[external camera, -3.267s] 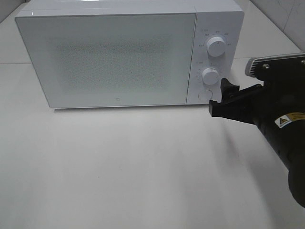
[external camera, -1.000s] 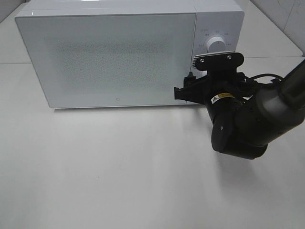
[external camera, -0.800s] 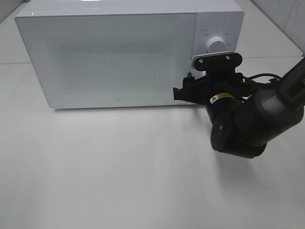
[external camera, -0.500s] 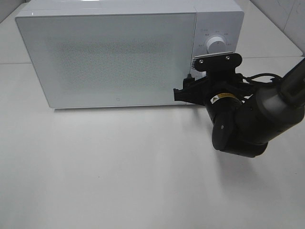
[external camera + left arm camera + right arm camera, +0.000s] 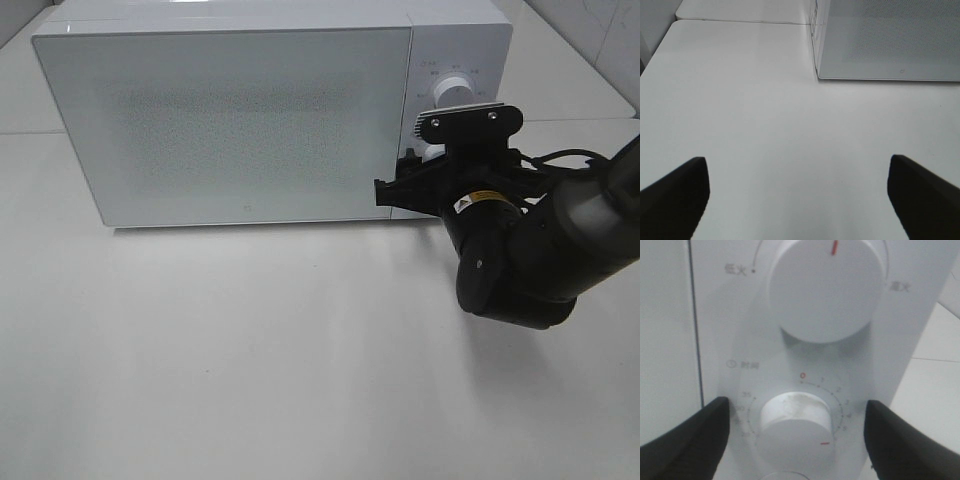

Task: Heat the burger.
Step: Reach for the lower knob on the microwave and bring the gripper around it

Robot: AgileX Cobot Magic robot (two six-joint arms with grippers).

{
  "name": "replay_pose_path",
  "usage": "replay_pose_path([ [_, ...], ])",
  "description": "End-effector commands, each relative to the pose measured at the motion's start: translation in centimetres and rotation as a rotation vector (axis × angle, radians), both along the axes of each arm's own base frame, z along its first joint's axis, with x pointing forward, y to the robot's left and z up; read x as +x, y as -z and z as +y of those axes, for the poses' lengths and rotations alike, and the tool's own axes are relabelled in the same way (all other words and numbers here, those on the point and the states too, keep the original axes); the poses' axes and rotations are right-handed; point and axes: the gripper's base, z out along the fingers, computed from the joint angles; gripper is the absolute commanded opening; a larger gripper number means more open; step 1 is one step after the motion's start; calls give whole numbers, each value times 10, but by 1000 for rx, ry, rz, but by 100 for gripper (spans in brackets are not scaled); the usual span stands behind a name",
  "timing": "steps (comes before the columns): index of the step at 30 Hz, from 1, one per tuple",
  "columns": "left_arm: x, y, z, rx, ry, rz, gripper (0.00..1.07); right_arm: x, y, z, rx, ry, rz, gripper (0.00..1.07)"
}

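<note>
Right tool [image 5: 796, 410] apart astride timer knob [image 5: 796, 429]; left tool [image 5: 797, 162] apart over table [image 5: 740, 90]

低火 by upper knob [image 5: 826, 287], 时间 and red 0 by lower knob [image 5: 795, 427]

The high camera looks down on the microwave [image 5: 230, 120] front. The right wrist camera sits close on its dials [image 5: 822, 287], the left one farther back, low over the table [image 5: 740, 100].

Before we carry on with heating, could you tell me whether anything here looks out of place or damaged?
Nothing spilled or askew: the microwave stands level and shut. Both knobs have clean, white faces.
</note>
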Motion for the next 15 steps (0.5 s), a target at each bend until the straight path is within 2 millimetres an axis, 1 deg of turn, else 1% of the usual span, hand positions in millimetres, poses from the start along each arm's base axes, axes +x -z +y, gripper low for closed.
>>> replay_pose_path([
  [1,-1,0,0,1,-3,-6,88,1,-8,-3,19,17,-61,72],
  [6,-1,0,0,1,-3,-6,88,0,-8,-2,24,13,-59,70],
  [13,-1,0,0,1,-3,-6,88,0,-8,1,48,-14,-58,63],
  [14,-1,0,0,1,-3,-6,88,0,-8,1,51,-15,-58,59],
  [15,-1,0,0,1,-3,-6,88,0,-8,1,51,-15,-58,59],
])
